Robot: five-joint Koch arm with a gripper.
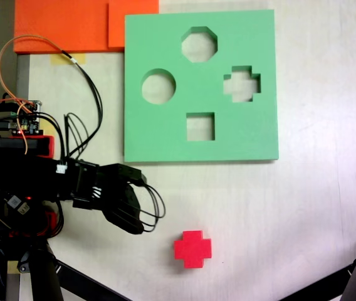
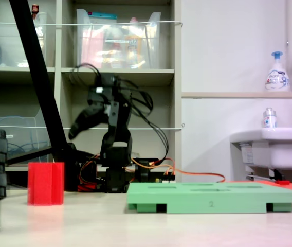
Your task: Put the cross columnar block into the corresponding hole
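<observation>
In the top-down fixed view the red cross columnar block (image 1: pixel 192 249) stands on the white table, well below the light-green foam board (image 1: pixel 165 138). The corresponding hole (image 1: pixel 241 84), plus-shaped, lies on the board's right side, beside the octagonal, round and square cutouts. My black gripper (image 1: pixel 135 226) reaches in from the left and ends a short way left of the block. From the side, the gripper (image 2: pixel 74 135) hangs well above the table, behind the block (image 2: pixel 46 183) and left of the board (image 2: pixel 207 198). Its jaws are about half open.
Orange foam boards (image 1: pixel 71 25) lie at the top left, touching the green board's corner. Loose cables (image 1: pixel 84 75) and a circuit board sit by the arm's base. Black tripod legs (image 1: pixel 353 282) cross the bottom corners. A sink (image 2: pixel 272 149) and shelves stand behind the table.
</observation>
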